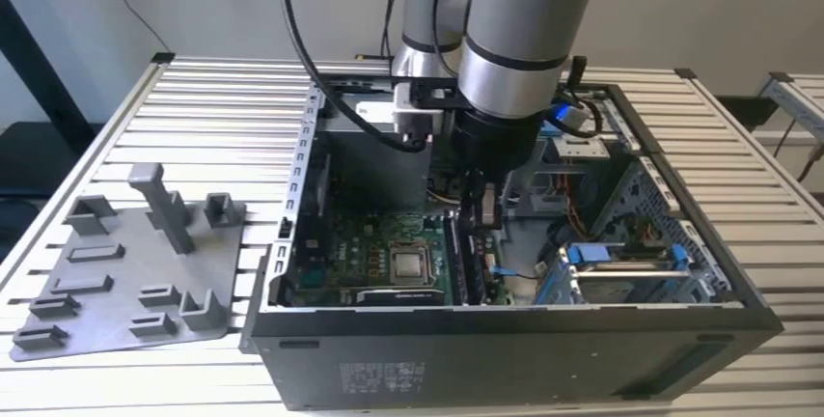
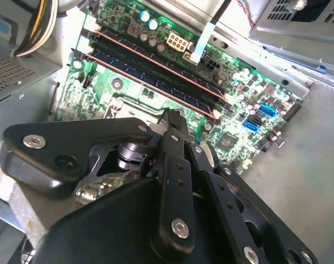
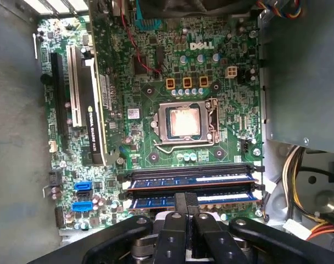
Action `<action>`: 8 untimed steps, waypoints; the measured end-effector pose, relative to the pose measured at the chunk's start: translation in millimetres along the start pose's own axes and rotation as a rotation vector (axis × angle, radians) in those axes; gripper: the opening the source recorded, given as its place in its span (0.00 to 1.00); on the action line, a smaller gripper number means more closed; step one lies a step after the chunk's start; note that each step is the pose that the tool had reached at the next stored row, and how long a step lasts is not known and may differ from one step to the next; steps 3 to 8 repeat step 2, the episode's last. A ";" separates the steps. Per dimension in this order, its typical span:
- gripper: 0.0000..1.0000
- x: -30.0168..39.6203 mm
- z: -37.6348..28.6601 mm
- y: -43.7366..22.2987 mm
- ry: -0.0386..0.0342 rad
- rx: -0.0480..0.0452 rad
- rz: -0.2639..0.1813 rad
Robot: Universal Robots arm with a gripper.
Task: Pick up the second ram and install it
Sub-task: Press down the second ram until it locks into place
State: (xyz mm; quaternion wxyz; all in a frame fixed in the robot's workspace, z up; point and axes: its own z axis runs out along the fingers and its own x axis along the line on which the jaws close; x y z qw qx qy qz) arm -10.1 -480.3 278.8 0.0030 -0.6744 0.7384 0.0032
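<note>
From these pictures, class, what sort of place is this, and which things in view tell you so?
Probably a robotics lab or test bench for computer assembly. An open PC case lies on a slatted metal table, a robot arm reaches down into it over the motherboard, and a grey holder plate lies beside the case.

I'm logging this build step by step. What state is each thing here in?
Gripper: lowered into the case, down at the memory slots.
Second ram: lying along a slot, under the gripper.
First ram: seated in the neighbouring slot.
CPU socket: bare, no cooler on it.
Case: on its side, panel off.
Holder plate: flat on the table, beside the case, nothing in it.
</note>
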 end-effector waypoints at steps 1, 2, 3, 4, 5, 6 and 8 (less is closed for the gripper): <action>0.11 0.0 0.0 0.0 -0.0001 0.0000 0.000; 0.11 0.0 0.0 0.0 -0.0003 0.0000 0.000; 0.11 0.0 0.0 0.0 -0.0003 0.0000 0.000; 0.11 0.0 0.0 0.0 -0.0003 0.0000 0.000; 0.11 0.0 0.0 0.0 -0.0003 0.0000 0.000; 0.11 0.0 0.0 0.0 -0.0003 0.0000 0.000; 0.11 0.0 0.0 0.0 -0.0003 0.0000 0.000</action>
